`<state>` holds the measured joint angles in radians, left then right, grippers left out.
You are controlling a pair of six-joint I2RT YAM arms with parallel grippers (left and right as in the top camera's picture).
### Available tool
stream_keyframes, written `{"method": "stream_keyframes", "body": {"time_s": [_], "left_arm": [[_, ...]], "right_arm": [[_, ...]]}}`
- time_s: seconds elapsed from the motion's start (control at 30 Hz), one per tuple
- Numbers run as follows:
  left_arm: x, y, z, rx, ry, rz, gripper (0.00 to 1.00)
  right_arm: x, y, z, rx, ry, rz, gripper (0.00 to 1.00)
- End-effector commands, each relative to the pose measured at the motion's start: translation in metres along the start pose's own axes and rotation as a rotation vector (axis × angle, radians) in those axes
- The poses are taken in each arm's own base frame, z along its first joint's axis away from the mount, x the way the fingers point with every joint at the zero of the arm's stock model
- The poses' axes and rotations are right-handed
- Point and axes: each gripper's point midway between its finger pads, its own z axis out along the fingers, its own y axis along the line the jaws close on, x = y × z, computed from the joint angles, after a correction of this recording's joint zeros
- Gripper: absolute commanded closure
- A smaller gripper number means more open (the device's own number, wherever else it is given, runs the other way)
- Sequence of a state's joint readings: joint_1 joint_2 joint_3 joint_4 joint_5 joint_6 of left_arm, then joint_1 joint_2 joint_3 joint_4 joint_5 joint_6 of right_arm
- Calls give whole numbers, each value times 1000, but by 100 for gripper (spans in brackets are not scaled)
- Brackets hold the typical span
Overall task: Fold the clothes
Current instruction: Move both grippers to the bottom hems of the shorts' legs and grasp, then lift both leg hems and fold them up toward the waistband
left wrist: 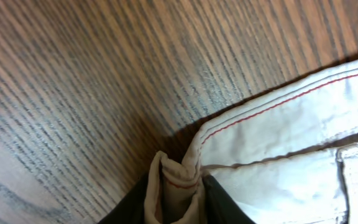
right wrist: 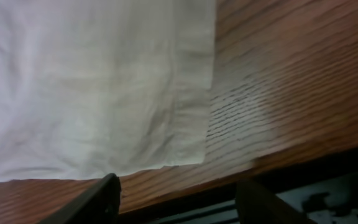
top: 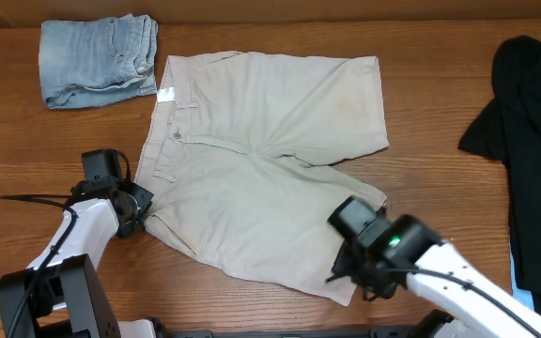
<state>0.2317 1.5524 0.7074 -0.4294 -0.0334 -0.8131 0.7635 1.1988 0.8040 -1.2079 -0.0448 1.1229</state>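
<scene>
Wooden table (top: 430, 178) bare between beige shorts and black garment. Beige shorts (top: 270, 150) spread flat at centre, waistband at 9, hems at 3. Left gripper (top: 139, 211) clamps waistband corner at 8. Right gripper (top: 353, 272), jaws apart and empty, over hem corner at 5, near table edge. Folded denim shorts (top: 97, 61) at 10, just beside waistband. Black garment (top: 524, 141) at 3, well apart.

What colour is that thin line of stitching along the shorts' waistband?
Red, on the beige shorts; clearest in the left wrist view.
</scene>
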Motion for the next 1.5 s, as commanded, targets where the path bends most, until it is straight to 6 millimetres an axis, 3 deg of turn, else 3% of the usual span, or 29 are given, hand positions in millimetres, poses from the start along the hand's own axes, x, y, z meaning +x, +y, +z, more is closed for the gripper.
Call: {"method": "stream_keyframes", "body": {"time_s": [0.0,0.1,0.43,0.6,0.63,0.77,0.9,0.97,1.03,1.17,1.27,1.33,1.47], "left_arm": [[25,18,16,-54,89,-4,78],[25,18,16,-54,89,-4,79],[25,18,16,-55,89,-3,80],[25,18,16,-54,89,-3,81],[25,18,16,-55,88,-3,82],[25,18,16,-54,89,-3,96],[24,11,14,-27,101,7,96],[23,-1,10,15,120,31,96],[19,-25,-3,95,161,91,96],[2,-48,-31,121,170,182,96],[-15,-65,-60,132,161,256,96],[-26,-75,-83,139,154,312,96],[-42,-89,-132,153,138,400,96]], "right_arm": [[16,2,22,6,9,-30,37],[22,7,37,-17,3,-75,37],[31,-4,77,7,51,-84,30],[31,-4,85,24,61,-83,34],[31,-4,86,26,64,-83,36],[31,-4,86,26,63,-82,64],[29,-3,82,32,56,-78,89],[23,-2,74,41,43,-58,94],[3,5,48,36,-2,0,96],[-32,24,-3,-49,-90,3,96],[-65,37,-53,-142,-190,-36,96],[-90,40,-92,-201,-270,-51,96],[-125,32,-151,-262,-389,-50,96]]}}
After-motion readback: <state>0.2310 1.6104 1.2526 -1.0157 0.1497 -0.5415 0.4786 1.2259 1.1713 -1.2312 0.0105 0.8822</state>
